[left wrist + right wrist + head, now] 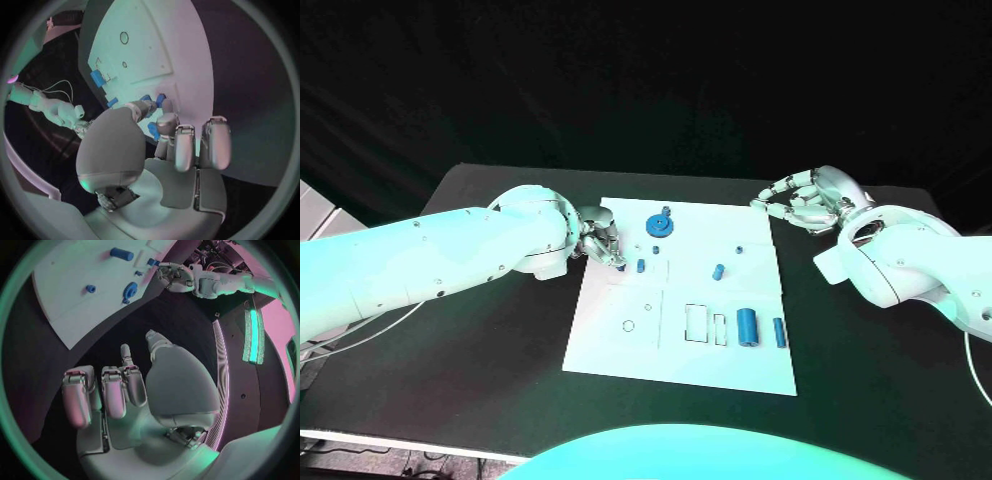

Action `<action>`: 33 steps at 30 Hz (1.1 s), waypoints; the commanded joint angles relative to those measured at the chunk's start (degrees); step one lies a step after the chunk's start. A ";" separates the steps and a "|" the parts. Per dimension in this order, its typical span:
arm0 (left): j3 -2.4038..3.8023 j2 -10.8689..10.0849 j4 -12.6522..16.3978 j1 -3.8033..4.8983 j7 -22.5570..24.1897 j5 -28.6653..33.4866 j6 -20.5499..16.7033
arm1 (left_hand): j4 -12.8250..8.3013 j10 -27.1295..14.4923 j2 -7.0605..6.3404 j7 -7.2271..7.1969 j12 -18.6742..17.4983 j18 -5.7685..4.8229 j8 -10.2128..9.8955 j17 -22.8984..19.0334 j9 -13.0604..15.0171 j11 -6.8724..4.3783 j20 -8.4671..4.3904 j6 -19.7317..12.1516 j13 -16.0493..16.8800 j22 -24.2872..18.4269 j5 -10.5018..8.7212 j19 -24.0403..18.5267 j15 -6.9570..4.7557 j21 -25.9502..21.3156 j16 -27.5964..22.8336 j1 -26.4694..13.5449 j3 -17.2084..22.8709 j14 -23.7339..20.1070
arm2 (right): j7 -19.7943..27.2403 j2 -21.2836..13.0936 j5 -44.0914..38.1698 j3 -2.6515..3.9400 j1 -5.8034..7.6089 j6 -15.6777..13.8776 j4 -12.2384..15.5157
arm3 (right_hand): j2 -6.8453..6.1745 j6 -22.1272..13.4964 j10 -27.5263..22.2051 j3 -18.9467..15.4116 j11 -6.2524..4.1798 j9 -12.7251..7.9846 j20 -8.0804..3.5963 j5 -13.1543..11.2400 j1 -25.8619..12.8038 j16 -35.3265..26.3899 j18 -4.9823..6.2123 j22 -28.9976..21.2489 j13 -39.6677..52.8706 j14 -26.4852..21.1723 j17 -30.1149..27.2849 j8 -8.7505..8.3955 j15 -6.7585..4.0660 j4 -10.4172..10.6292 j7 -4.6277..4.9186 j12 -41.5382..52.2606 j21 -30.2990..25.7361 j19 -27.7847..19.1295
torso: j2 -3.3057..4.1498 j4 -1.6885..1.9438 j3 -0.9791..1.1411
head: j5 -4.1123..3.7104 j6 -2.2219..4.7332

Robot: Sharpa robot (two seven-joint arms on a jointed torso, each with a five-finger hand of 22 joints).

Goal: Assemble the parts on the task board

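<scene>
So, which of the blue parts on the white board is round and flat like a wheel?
The blue disc-shaped part near the far edge of the white task board. The other blue parts are small pegs or cylinders, like the large blue cylinder.

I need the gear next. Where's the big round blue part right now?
In the head view, the round blue part sits near the task board's far edge, toward the left hand.

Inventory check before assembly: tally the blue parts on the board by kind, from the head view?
Round gear-like part: 1
Long cylinders: 2
Short pegs: 4
Total: 7 plainly visible; any part under the left hand is unclear.
</scene>
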 commanded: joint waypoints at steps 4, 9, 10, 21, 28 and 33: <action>0.01 0.31 -0.11 -0.04 -0.26 -0.27 1.73 | -11.57 0.25 0.38 0.12 0.31 -0.42 -0.19 10.74 0.07 0.03 -0.14 0.34 0.02 3.86 0.18 0.14 -0.32 0.15 0.13 0.14 11.31 4.83 | 0.75 0.03 -0.39 0.01 -0.04 0.19 0.05 | 0.28 -0.30 1.83 0.07 0.37 -0.09 0.36 0.19 0.06 0.00 -0.39 15.10 10.98 5.98 14.71 0.09 0.16 -0.20 -0.15 -0.09 0.25 5.90 | 0.01 -0.02 0.02 | -0.03 -0.10; 0.01 0.40 -0.12 -0.05 -0.25 -0.22 2.24 | -11.58 0.27 0.38 0.12 0.34 -0.41 -0.21 10.72 0.06 0.03 -0.15 0.35 0.07 3.83 0.17 0.11 -0.32 0.13 0.12 0.11 11.33 4.82 | 0.74 0.02 -0.39 0.01 -0.04 0.20 0.06 | 0.28 -0.30 1.83 0.07 0.37 -0.09 0.36 0.19 0.06 0.00 -0.39 15.10 10.98 5.98 14.71 0.09 0.16 -0.20 -0.15 -0.09 0.25 5.90 | 0.00 -0.02 0.04 | -0.05 -0.16; 0.00 0.41 -0.14 -0.05 -0.28 -0.21 2.30 | -11.58 0.27 0.38 0.12 0.34 -0.41 -0.21 10.72 0.06 0.03 -0.15 0.35 0.07 3.83 0.17 0.11 -0.32 0.13 0.12 0.11 11.33 4.82 | 0.74 0.02 -0.39 0.01 -0.04 0.20 0.06 | 0.28 -0.30 1.83 0.07 0.37 -0.09 0.36 0.19 0.06 0.00 -0.39 15.10 10.98 5.98 14.71 0.09 0.16 -0.20 -0.15 -0.09 0.25 5.90 | 0.01 -0.01 0.04 | -0.07 -0.15; -0.06 0.79 -0.82 -0.05 -0.92 -0.15 2.86 | -11.58 0.27 0.38 0.12 0.34 -0.41 -0.21 10.72 0.06 0.03 -0.15 0.35 0.07 3.83 0.17 0.11 -0.32 0.13 0.12 0.11 11.33 4.82 | 0.73 -0.03 -0.42 0.01 -0.04 0.13 0.16 | 0.28 -0.30 1.83 0.07 0.37 -0.09 0.36 0.19 0.06 0.00 -0.39 15.10 10.98 5.98 14.71 0.09 0.16 -0.20 -0.15 -0.09 0.25 5.90 | 0.00 -0.02 0.05 | -0.23 -0.14; -0.26 1.43 -1.65 -0.13 -1.36 0.11 2.89 | -11.58 0.32 0.39 0.11 0.35 -0.39 -0.28 10.64 0.05 0.03 -0.17 0.40 0.14 3.73 0.14 0.02 -0.32 0.08 0.08 -0.02 11.39 4.80 | 0.72 -0.11 -0.42 0.01 -0.04 0.10 0.25 | 0.28 -0.30 1.83 0.07 0.37 -0.09 0.36 0.19 0.06 0.00 -0.39 15.10 10.98 5.98 14.71 0.09 0.16 -0.20 -0.15 -0.09 0.25 5.90 | 0.10 -0.08 0.07 | -0.29 -0.09; -0.34 1.78 -1.89 -0.23 -1.50 0.39 2.97 | -11.54 0.39 0.43 0.11 0.44 -0.40 -0.30 10.70 0.05 0.03 -0.17 0.43 0.29 3.78 0.15 0.06 -0.32 0.11 0.11 -0.08 11.41 4.82 | 0.71 -0.17 -0.44 0.01 -0.04 0.07 0.33 | 0.28 -0.30 1.83 0.07 0.37 -0.09 0.36 0.19 0.06 0.00 -0.39 15.10 10.98 5.98 14.71 0.09 0.16 -0.20 -0.15 -0.09 0.25 5.90 | 0.06 -0.04 0.06 | -0.40 -0.26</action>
